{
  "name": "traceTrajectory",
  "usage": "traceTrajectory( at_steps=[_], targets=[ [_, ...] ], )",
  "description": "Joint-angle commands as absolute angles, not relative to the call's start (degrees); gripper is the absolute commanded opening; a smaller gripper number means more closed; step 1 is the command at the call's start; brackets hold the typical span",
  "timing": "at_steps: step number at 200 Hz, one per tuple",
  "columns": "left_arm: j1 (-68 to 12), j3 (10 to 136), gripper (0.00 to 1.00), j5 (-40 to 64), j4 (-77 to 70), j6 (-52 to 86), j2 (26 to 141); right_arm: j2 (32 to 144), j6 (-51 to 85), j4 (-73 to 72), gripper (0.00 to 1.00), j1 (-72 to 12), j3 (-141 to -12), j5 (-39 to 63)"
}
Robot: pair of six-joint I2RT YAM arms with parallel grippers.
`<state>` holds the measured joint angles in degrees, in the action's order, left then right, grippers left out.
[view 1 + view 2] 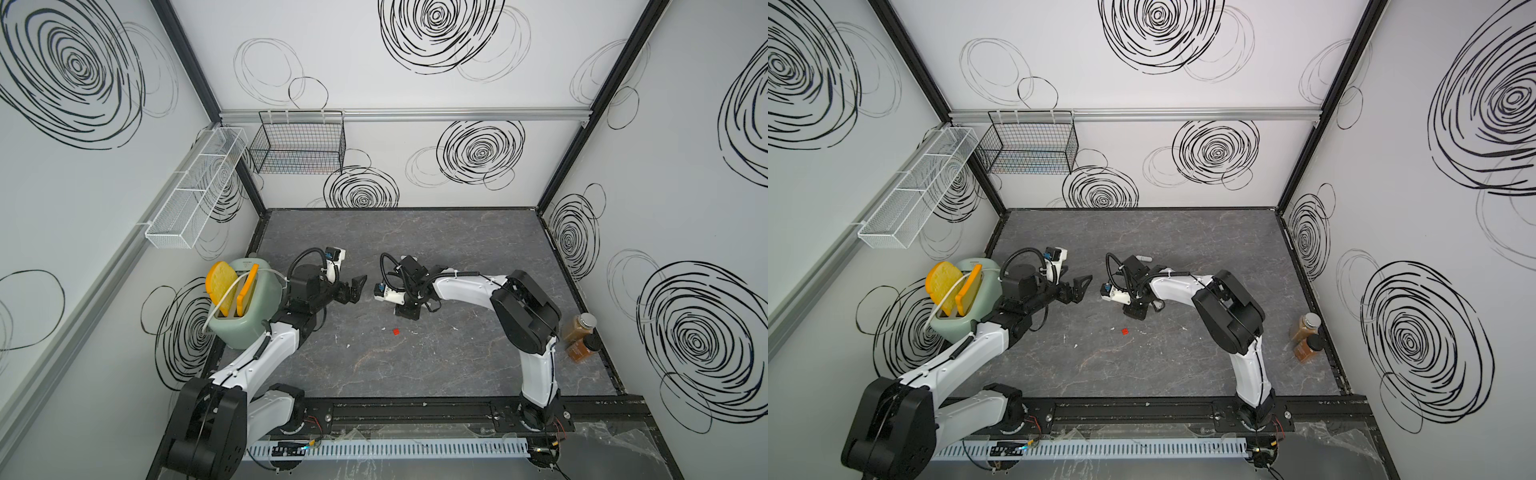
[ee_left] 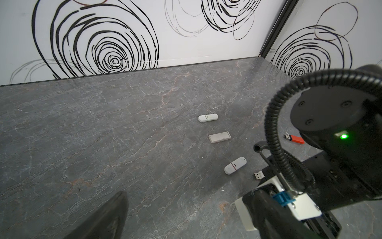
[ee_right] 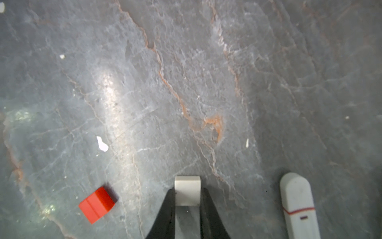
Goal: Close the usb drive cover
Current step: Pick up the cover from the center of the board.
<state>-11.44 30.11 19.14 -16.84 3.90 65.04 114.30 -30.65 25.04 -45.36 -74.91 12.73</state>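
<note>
Grey stone-look counter [image 1: 415, 365], veined rust and white, a few white flecks on it.

Right side: my right fingers [image 3: 171, 199] are closed down on a white cap [image 3: 187, 189]. The two black tips press its opposite sides and its pale end sticks out past them, low over the counter. I cannot tell whether the cap touches the surface. In both top views these fingers point down at centre frame [image 1: 409, 313], and the cap is hidden under the wrist there.

Near the held cap but apart from it, a white USB drive with a red stripe [image 3: 297, 204] lies flat on the counter with its cap on. On the cap's other side, also apart, a red cap [image 3: 96, 204] lies loose. In both top views it is the small red spot [image 1: 396, 331] just below the right fingers.

Left side: my left fingers [image 1: 357, 283] stand wide apart and hold nothing. They are off the counter, left of centre frame, with the tips toward the right arm.

Left wrist view, lying on the counter:
- a rounded white drive [image 2: 208, 118]
- a flat rectangular white drive [image 2: 219, 137]
- the striped drive [image 2: 235, 165]
- a red drive with its plug bare [image 2: 294, 139]
- a bare metal plug [image 2: 259, 175], its body hidden behind my right wrist

Mid-left of frame in the top views, a green toaster [image 1: 245, 316] holds two toast slices [image 1: 222, 286]. At the right edge of the counter are two spice jars [image 1: 579, 326], both upright.
</note>
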Motion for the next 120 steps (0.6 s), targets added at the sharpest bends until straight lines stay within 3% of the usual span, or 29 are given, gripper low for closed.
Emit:
traceTrajectory(
  at_steps=[1, 77, 120],
  targets=[
    [-10.9, 30.2, 0.98, 21.9, -19.5, 5.0, 64.8, 110.7, -30.8, 26.2, 0.17, -44.4, -73.0, 13.3],
    [-13.3, 31.5, 1.0, 34.4, -21.3, 13.1, 68.3, 94.1, -28.2, 4.7, 0.13, -42.3, -57.8, 17.4],
    [-16.4, 33.2, 0.93, 41.0, -23.2, 19.4, 71.4, 86.3, -26.5, -9.9, 0.13, -42.2, -48.3, 17.1]
  ],
)
